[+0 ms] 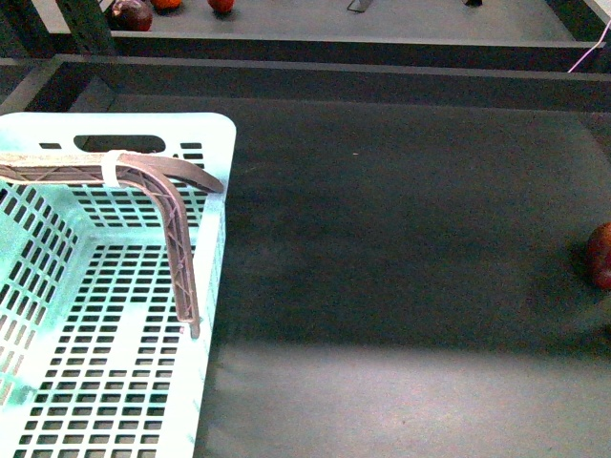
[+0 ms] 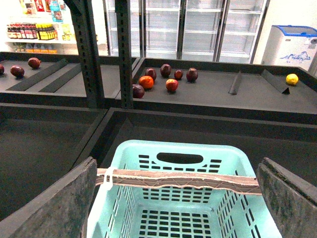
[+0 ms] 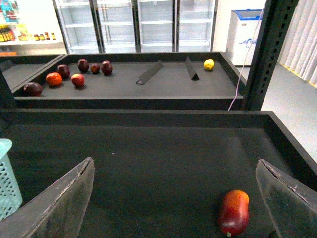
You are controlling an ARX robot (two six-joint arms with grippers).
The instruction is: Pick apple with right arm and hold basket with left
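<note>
View from between my arms and from both wrists. The apple [image 3: 234, 212] lies on the dark surface [image 1: 382, 210] at my far right, cut by the edge of the front view [image 1: 601, 256], well apart from the basket [image 1: 143, 122]. In the right wrist view it looks elongated. Its long axis runs roughly away from that camera toward the surface's far wall, leaning slightly. Its skin is glossy red, with an orange-yellow blush at the far end and a small pale spot at the near end. I cannot tell whether that spot is the stem end. My right jaws stand wide apart, holding nothing, with the apple between them but nearer one side.

The basket is pale mint green with slotted walls and floor. It stands at my left, its long axis running from me toward the far wall. The brownish ribbed handle [image 1: 177, 239], with its white band [image 1: 111, 169], crosses the top. My left jaws are spread wide above the handle [image 2: 178, 179], and I cannot tell whether they touch it.
</note>
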